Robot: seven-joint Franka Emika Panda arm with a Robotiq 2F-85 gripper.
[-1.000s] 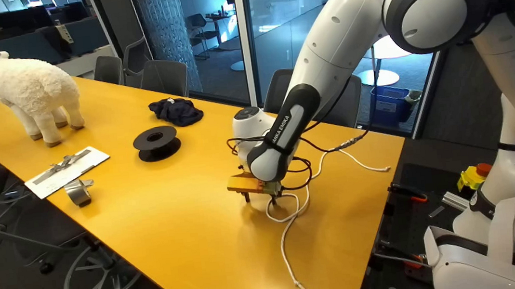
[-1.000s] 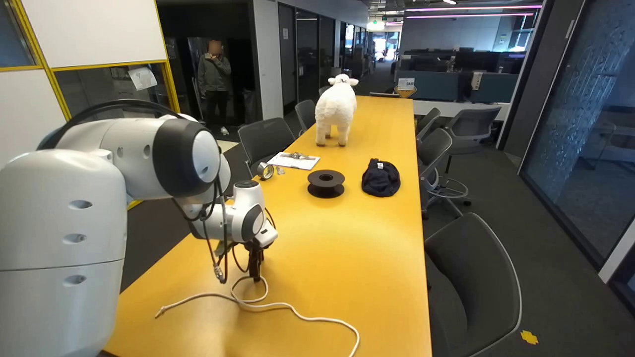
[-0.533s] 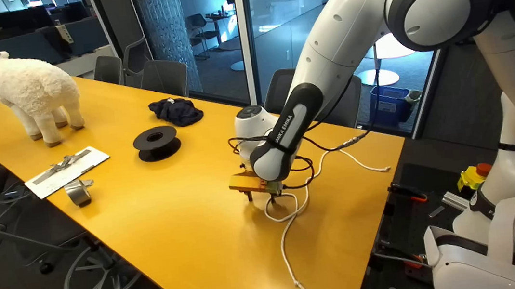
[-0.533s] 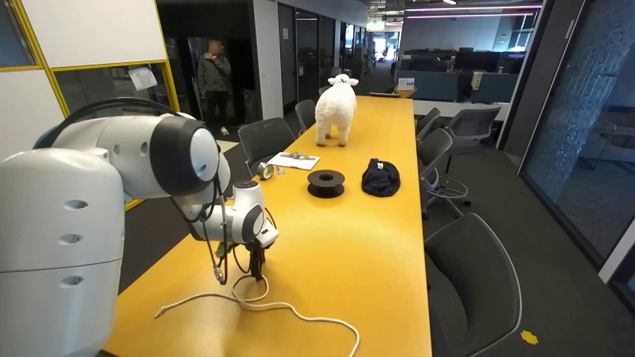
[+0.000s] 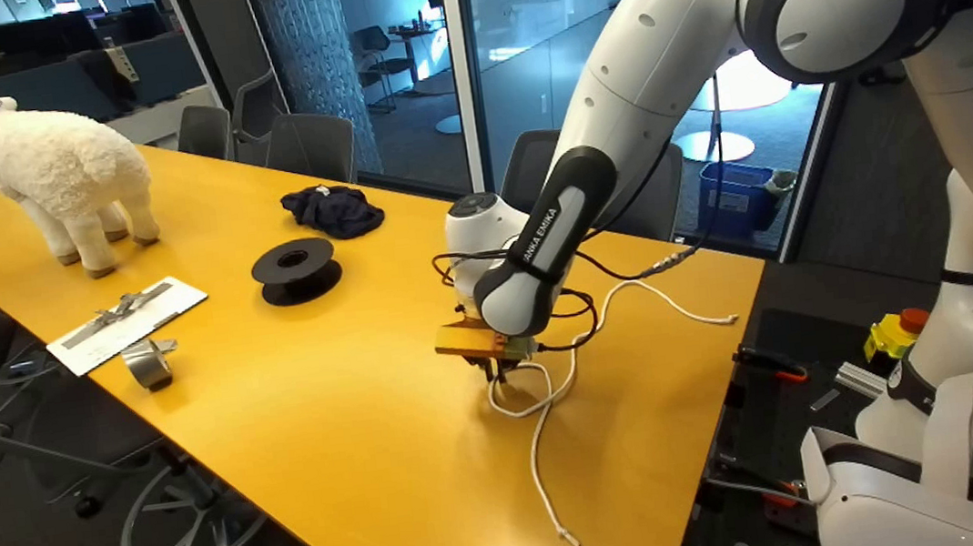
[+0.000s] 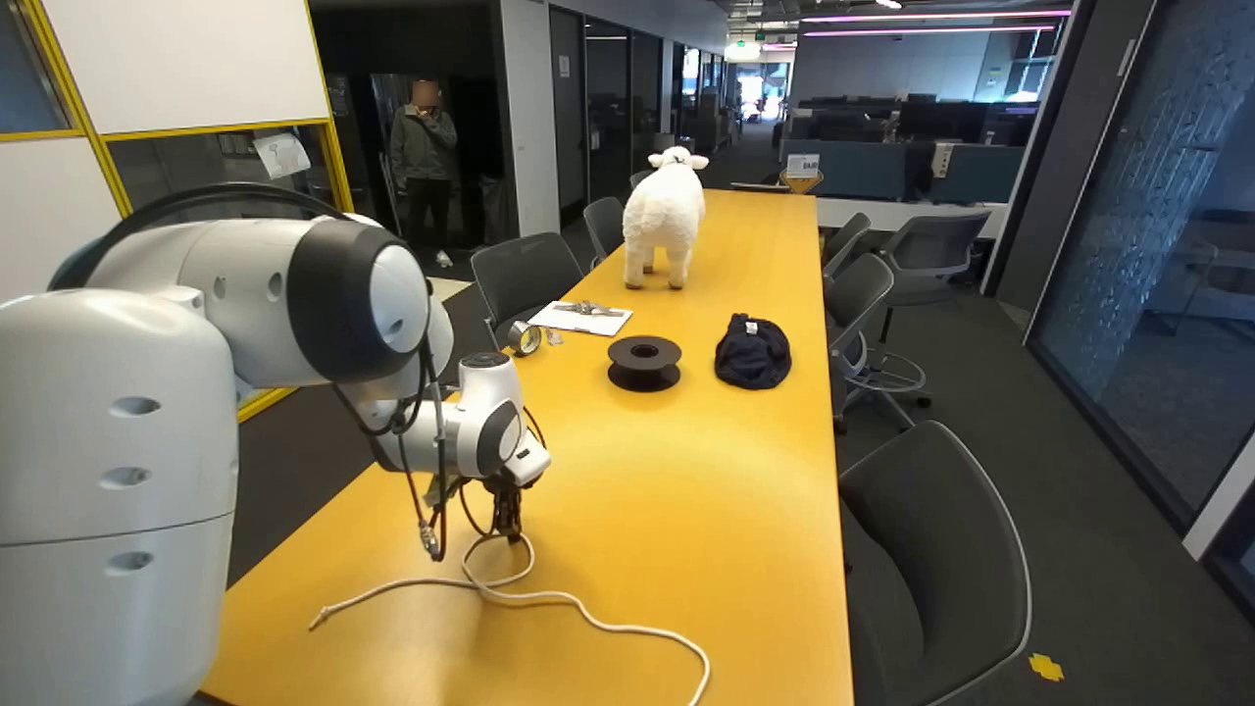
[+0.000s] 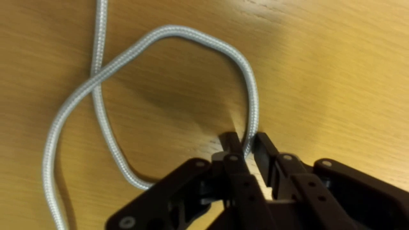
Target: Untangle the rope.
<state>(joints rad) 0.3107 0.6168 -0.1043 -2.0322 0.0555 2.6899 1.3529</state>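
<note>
The pale rope [image 5: 537, 469] lies on the yellow table in both exterior views, with one loop and a single crossing of itself. In the wrist view the rope [image 7: 174, 30] is large and the upper strand passes over the lower one at the left. My gripper [image 7: 245, 137] is down at the loop's far bend, its fingers close together with the rope between the tips. The rope touches the right finger [image 7: 263, 143], while a strip of bare table shows in the narrow gap. The gripper's body hides part of the loop.
Beyond the gripper stand a black spool [image 5: 296, 285], a dark cap [image 6: 753, 358], a tape roll [image 5: 147, 367] and a clipboard [image 5: 88, 353]. A plush sheep [image 5: 62, 166] is farther off. The arm's black cable hangs by the rope's far stretch. Chairs line the table edges.
The fingers have come from wide apart to nearly together around the rope. My gripper has shifted slightly, and the loop has slid a little toward the spool side with it.
</note>
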